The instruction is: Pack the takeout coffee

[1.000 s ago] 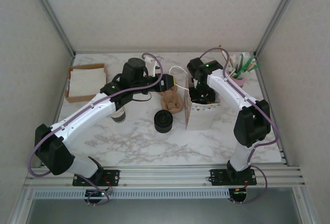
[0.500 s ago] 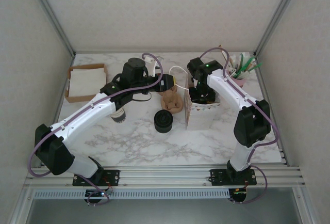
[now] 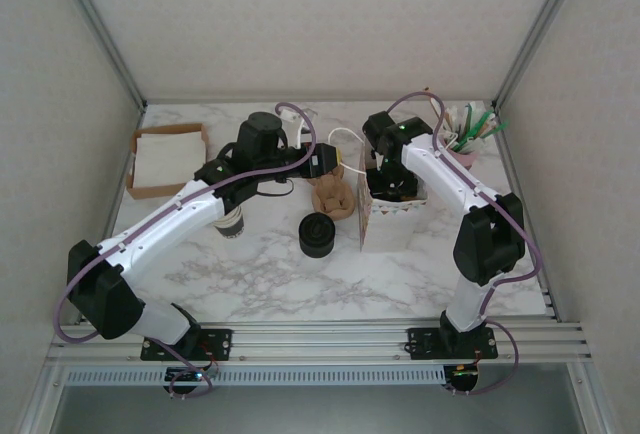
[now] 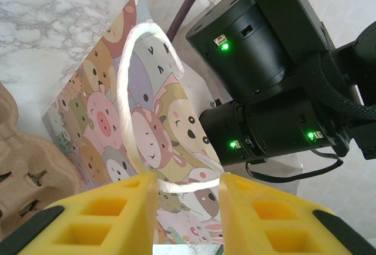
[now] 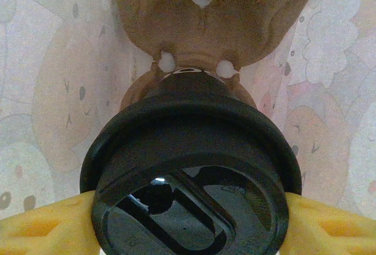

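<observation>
Since the takeout coffee (image 5: 188, 173) looks light and squashy, a soft hold on its sides suits it. The right pincer (image 5: 188, 222) grasps it inside the cartoon bag (image 4: 147, 137), and the left pincer (image 4: 188, 208) holds the handle (image 4: 122, 90).

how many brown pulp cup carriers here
2: one brown pulp cup carrier on the marble table left of the cartoon-print paper bag, another inside that bag; more may be hidden.

Marble table (image 3: 262, 284), pale textured walls (image 3: 320, 24), aluminium frame rails (image 3: 320, 335)
</observation>
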You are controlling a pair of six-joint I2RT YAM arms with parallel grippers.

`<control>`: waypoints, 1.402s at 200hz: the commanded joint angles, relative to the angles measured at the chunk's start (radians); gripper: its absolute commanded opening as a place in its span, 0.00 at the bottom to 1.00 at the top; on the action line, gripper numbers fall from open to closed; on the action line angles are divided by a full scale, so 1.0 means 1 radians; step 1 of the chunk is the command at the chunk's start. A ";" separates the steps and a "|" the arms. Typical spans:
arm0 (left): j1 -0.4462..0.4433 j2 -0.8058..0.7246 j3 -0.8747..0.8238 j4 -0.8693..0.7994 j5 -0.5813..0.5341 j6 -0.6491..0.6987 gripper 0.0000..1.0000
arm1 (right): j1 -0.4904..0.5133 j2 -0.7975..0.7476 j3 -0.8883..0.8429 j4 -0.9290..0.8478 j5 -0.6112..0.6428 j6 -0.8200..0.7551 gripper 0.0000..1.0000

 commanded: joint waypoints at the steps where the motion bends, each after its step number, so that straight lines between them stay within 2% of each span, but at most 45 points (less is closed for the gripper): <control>1: 0.005 0.007 0.039 -0.009 -0.007 -0.004 0.33 | -0.003 0.005 -0.037 -0.019 -0.011 0.003 0.69; 143: 0.005 0.012 0.040 -0.009 -0.008 -0.011 0.33 | -0.009 0.020 -0.101 0.064 -0.028 -0.004 0.69; 280: 0.004 0.012 0.039 -0.006 -0.007 -0.013 0.33 | -0.010 0.008 -0.091 0.049 -0.029 -0.004 0.69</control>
